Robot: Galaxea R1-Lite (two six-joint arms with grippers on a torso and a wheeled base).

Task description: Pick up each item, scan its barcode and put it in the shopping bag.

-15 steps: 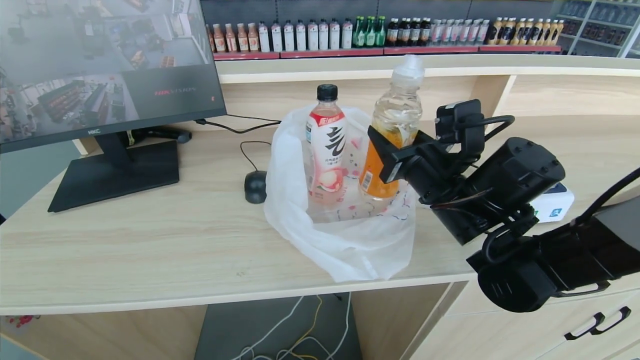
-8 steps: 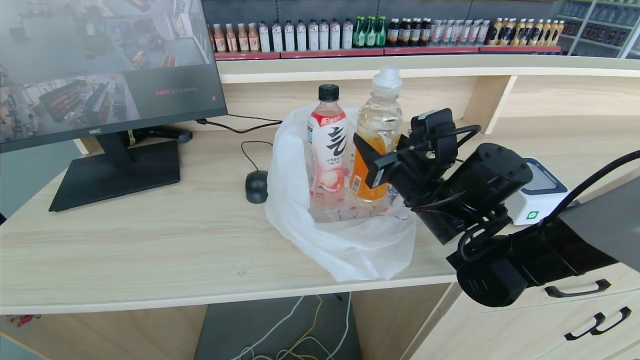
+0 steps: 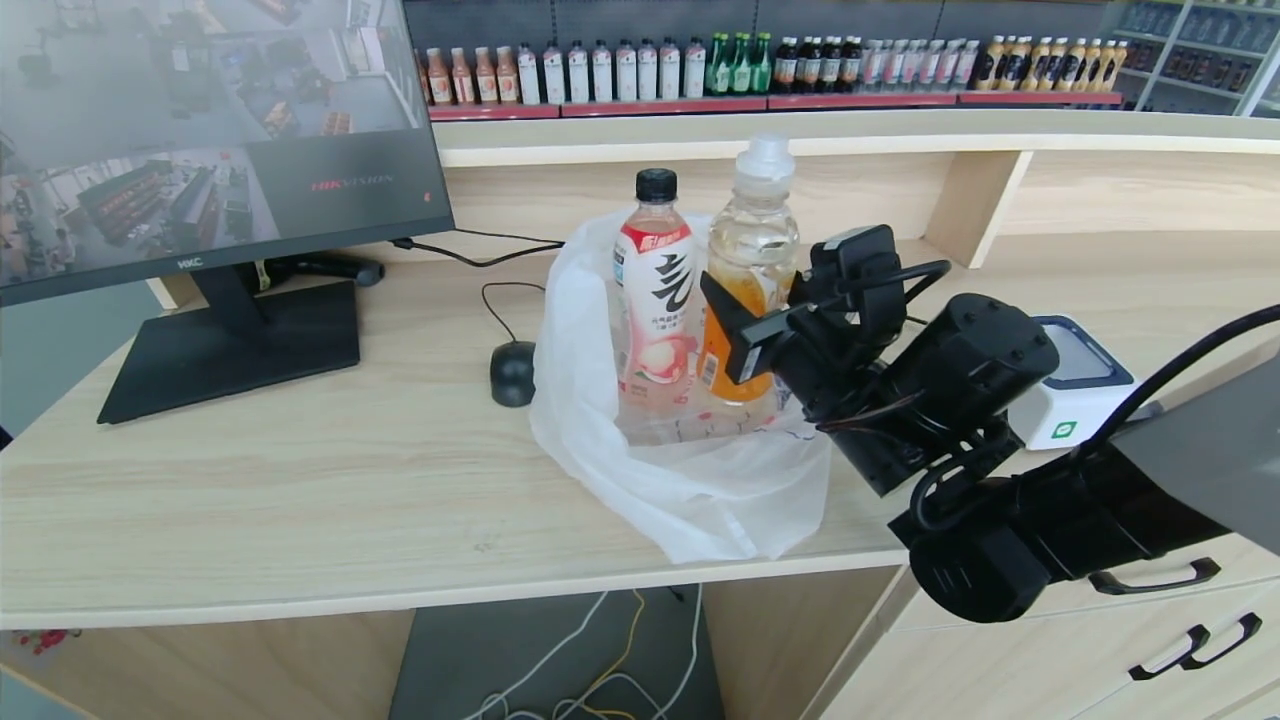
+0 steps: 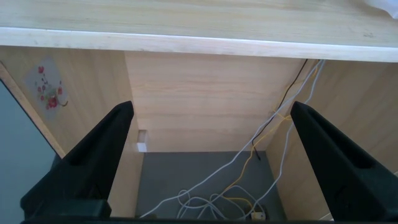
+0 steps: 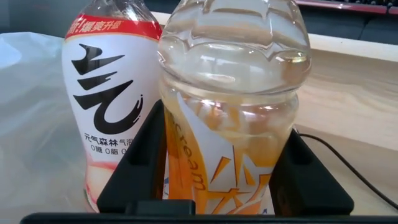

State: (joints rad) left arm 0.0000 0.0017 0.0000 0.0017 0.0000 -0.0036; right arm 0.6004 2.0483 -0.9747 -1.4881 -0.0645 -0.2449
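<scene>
A white shopping bag lies open on the wooden counter. Inside it stands a pink-labelled bottle with a black cap. Right beside it is a clear bottle with an orange label and a white cap, held upright over the bag by my right gripper, which is shut on its lower half. In the right wrist view the orange-label bottle sits between the black fingers, with the pink-labelled bottle close against it. My left gripper hangs open below the counter edge, with nothing between its fingers.
A white barcode scanner stands on the counter behind my right arm. A monitor on a black stand is at the left, and a black mouse with its cable lies beside the bag. Drink shelves line the back wall.
My right gripper has carried the orange-label bottle leftward and down, a little closer to the pink-labelled bottle inside the bag. The scanner behind the arm is now uncovered.
</scene>
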